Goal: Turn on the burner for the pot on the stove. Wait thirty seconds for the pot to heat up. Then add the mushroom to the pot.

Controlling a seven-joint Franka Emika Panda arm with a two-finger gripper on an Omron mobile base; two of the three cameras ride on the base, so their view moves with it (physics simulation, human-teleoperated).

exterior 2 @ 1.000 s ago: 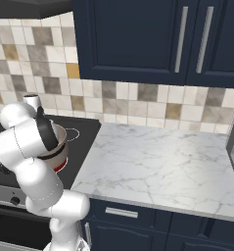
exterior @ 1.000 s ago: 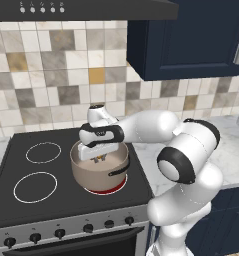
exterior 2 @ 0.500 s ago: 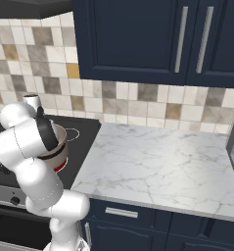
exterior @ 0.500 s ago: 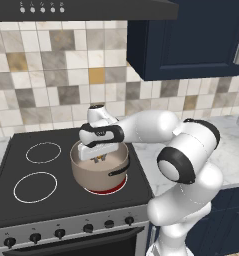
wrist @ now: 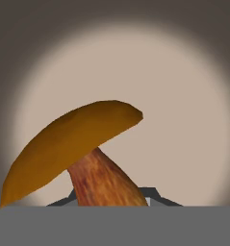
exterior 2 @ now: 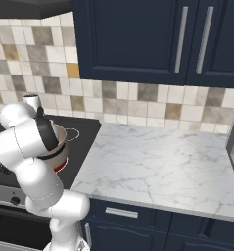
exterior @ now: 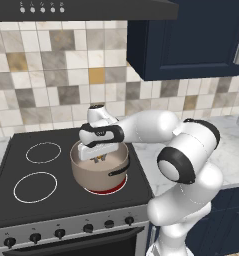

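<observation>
On the stove [exterior: 66, 202], the taupe-grey pot [exterior: 93, 175] stands on the front right burner [exterior: 111, 189], which glows red under its base. My gripper [exterior: 98, 158] reaches down into the pot's mouth, shut on the mushroom [exterior: 100, 159]. In the hand view the mushroom [wrist: 73, 139], with its orange-brown cap and reddish stem, sits between my dark fingertips [wrist: 154, 195] just above the pot's pale inside [wrist: 184, 120]. From the right base view the pot [exterior 2: 58, 146] is partly hidden behind my arm, and the red glow of the burner [exterior 2: 60, 165] shows below it.
Two plain white-ringed zones [exterior: 35, 186] lie on the stove's left half. Black knobs [exterior: 87, 228] line the steel front. A marble counter [exterior 2: 157, 162] stretches to the right, with dark blue cabinets [exterior 2: 152, 39] above and a range hood [exterior: 81, 9] over the stove.
</observation>
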